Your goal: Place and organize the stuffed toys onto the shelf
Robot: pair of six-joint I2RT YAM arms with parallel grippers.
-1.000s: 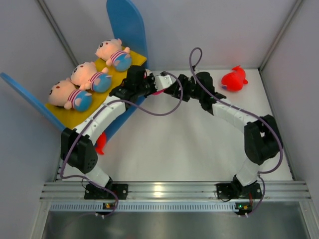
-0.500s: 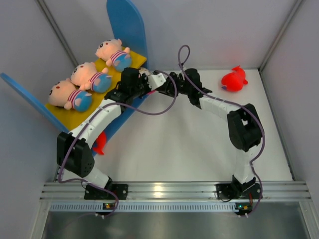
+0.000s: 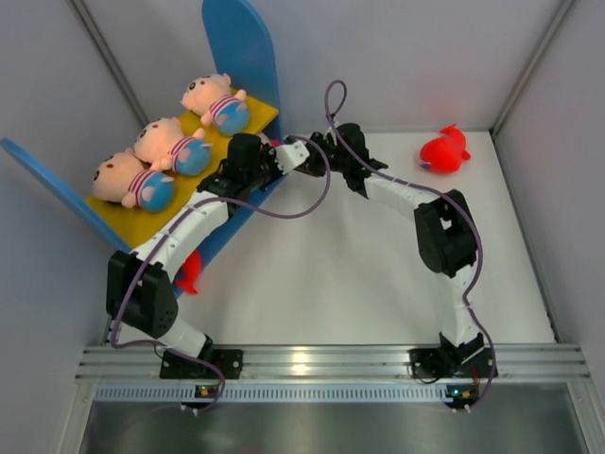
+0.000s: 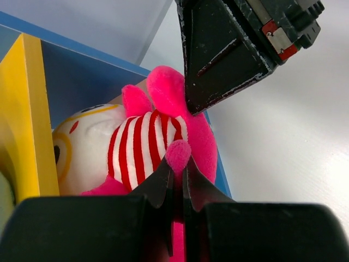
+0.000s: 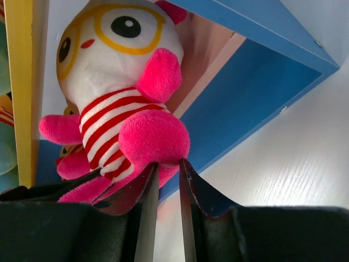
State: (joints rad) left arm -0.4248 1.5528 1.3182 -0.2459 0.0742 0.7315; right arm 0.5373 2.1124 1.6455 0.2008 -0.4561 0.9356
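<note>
White-faced stuffed toy (image 5: 117, 82): yellow glasses, red-striped shirt, pink limbs. Held at two points. Left gripper (image 4: 177, 164) pressed together on one pink paw, lower centre of the left wrist view. Right gripper (image 5: 168, 164) drawn nearly closed on a pink foot, bottom centre of the right wrist view. Changed over the last second: right gripper swung in from mid-frame toward the upper centre of the overhead view and narrowed from wide to a pinch; left gripper unchanged, clamped throughout. Located at the open end of the shelf (image 5: 256, 93), lower tier, under the yellow upper board (image 3: 142, 222), head inward. Judged: second grip just taken, so likely a handover or a two-handed push deeper onto the tan lower board (image 5: 210, 65). Upper board already filled with three peach-faced toys (image 3: 165, 142). Outstanding: red plush (image 3: 444, 149), upper right of the overhead frame, on the table (image 3: 378, 284), well apart from the shelf.
</note>
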